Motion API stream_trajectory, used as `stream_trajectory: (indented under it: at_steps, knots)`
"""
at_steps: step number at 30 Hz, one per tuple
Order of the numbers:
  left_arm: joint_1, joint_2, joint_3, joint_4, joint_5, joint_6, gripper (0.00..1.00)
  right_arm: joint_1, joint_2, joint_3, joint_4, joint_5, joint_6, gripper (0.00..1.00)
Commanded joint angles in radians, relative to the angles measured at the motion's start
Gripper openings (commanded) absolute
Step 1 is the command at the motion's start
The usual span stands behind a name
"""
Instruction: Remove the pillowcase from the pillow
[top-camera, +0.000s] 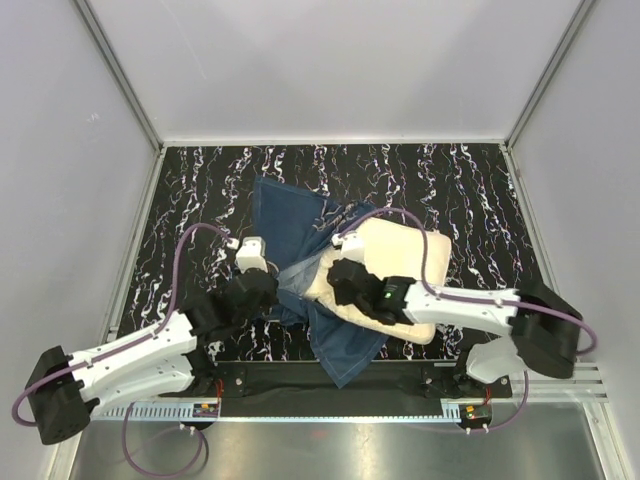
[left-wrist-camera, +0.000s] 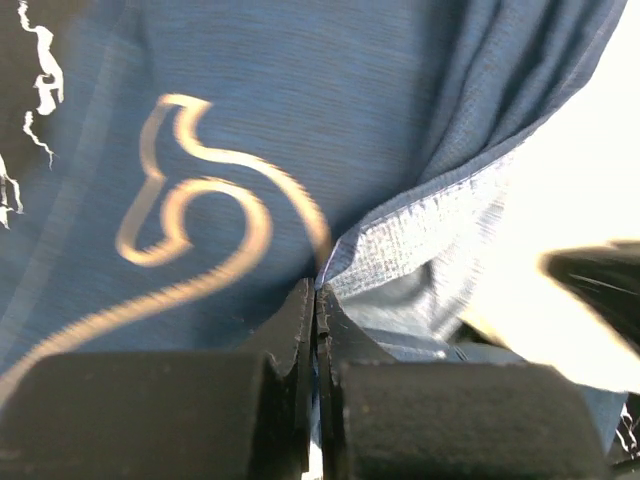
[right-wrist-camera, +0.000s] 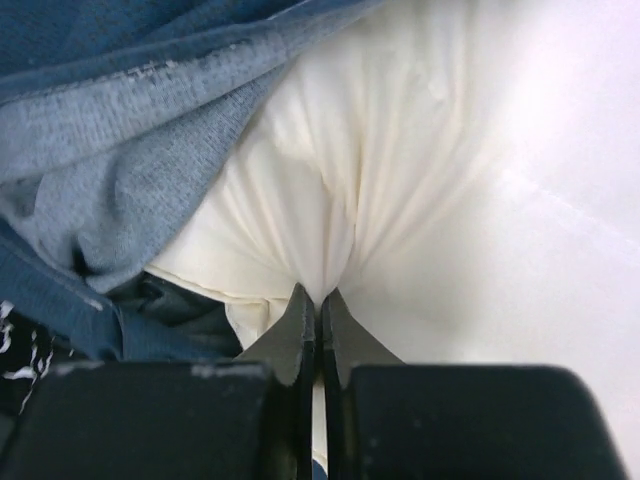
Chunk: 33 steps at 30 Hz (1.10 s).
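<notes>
Top external view: the navy pillowcase is lying rumpled across the black marbled bench, partly covering the cream pillow at centre. The left end effector is pinching the pillowcase's edge, fingers together, while the right end effector is clamping a fold of the pillow.
</notes>
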Motion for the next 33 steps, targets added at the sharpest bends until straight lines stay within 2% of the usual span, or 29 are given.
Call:
stream_trajectory:
  at_steps: [1, 7, 11, 13, 16, 17, 18, 21, 22, 23, 24, 25, 29, 33]
  knots:
    - [0.072, -0.018, 0.029, 0.025, -0.017, 0.06, 0.0, 0.017, -0.239, 0.021, -0.294, 0.066, 0.014, 0.0]
    - [0.247, 0.016, 0.065, 0.058, 0.043, 0.129, 0.0, 0.017, -0.656, 0.072, -0.583, 0.225, 0.044, 0.0]
    - [0.32, 0.02, 0.079, 0.068, 0.082, 0.149, 0.0, 0.018, -0.784, 0.084, -0.786, 0.314, 0.124, 0.0]
    - [0.34, 0.019, 0.085, 0.077, 0.116, 0.153, 0.0, 0.017, -0.829, 0.072, -0.794, 0.293, 0.142, 0.0]
    - [0.341, 0.022, 0.082, 0.096, 0.153, 0.153, 0.0, 0.018, -0.799, 0.017, -0.688, 0.201, 0.118, 0.0]
    - [0.341, 0.031, 0.082, 0.097, 0.168, 0.153, 0.0, 0.017, -0.769, 0.005, -0.648, 0.146, 0.101, 0.04]
    - [0.341, 0.034, 0.08, 0.097, 0.171, 0.151, 0.0, 0.017, -0.695, -0.014, -0.605, 0.117, 0.093, 0.23]
    - [0.341, 0.037, 0.073, 0.099, 0.184, 0.154, 0.0, 0.026, -0.535, -0.017, -0.42, 0.014, 0.067, 0.53]
    - [0.341, 0.036, 0.073, 0.099, 0.187, 0.156, 0.0, 0.059, -0.499, -0.008, -0.343, 0.006, 0.061, 0.7]
    - [0.341, 0.036, 0.073, 0.096, 0.193, 0.16, 0.0, 0.084, -0.466, 0.006, -0.314, 0.023, 0.047, 0.81]
    - [0.341, 0.037, 0.074, 0.096, 0.196, 0.163, 0.0, 0.115, -0.4, 0.041, -0.289, 0.037, 0.035, 0.85]
    - [0.341, 0.042, 0.076, 0.091, 0.198, 0.166, 0.0, 0.162, -0.364, 0.066, -0.265, 0.052, 0.027, 0.99]
    - [0.341, 0.053, 0.083, 0.096, 0.217, 0.174, 0.0, 0.263, -0.199, 0.188, -0.241, 0.097, -0.009, 1.0]
    - [0.341, 0.057, 0.085, 0.108, 0.234, 0.172, 0.0, 0.343, -0.055, 0.228, -0.209, 0.118, -0.011, 1.0]
